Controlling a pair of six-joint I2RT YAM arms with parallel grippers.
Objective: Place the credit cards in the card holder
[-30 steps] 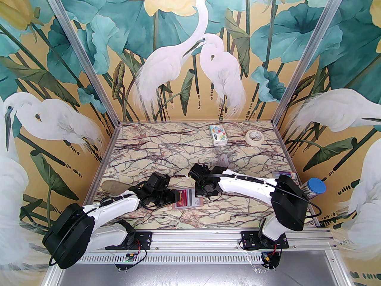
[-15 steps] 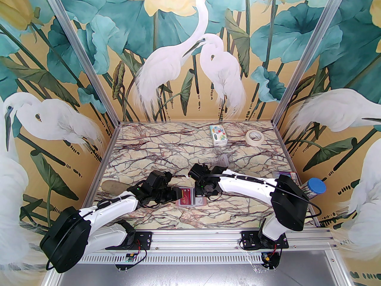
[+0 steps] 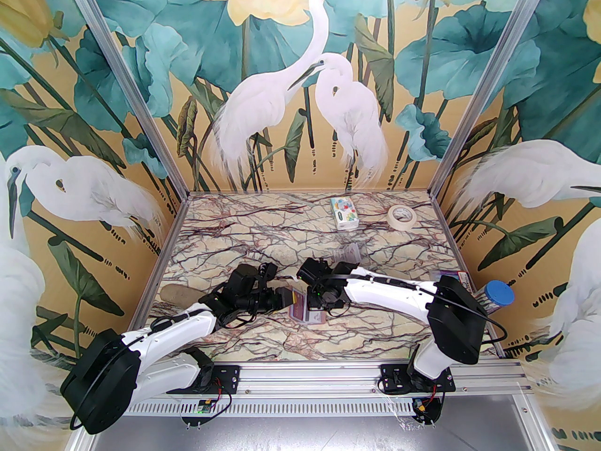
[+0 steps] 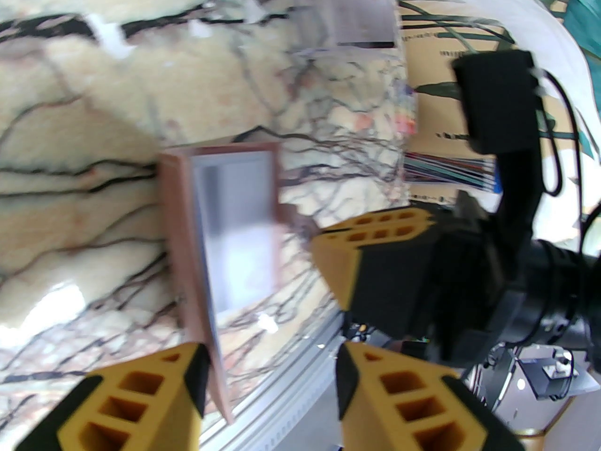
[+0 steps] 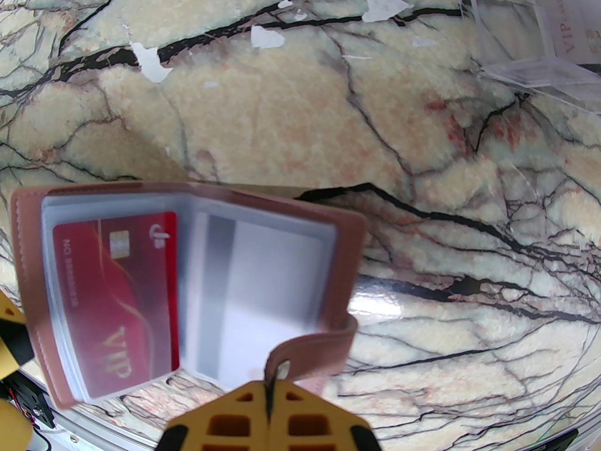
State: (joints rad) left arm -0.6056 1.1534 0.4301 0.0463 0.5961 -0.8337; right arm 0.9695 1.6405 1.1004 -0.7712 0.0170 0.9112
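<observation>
Slippage is the chief risk. The right gripper (image 5: 270, 407) is pinched tight on nothing more than the thin strap (image 5: 319, 350) of the card holder (image 5: 350, 252). The left gripper (image 4: 270, 364) has its jaws partly apart, with the cover's edge just inside one finger. A push from it could twist the holder free or fold it shut. Tipping that flap might also let the red card (image 5: 117, 289) slide from its sleeve. The holder sits near the surface (image 5: 281, 111) between both grippers, spread open with its pockets upward. Its long axis runs from one gripper toward the other, and the fold lies crosswise.
</observation>
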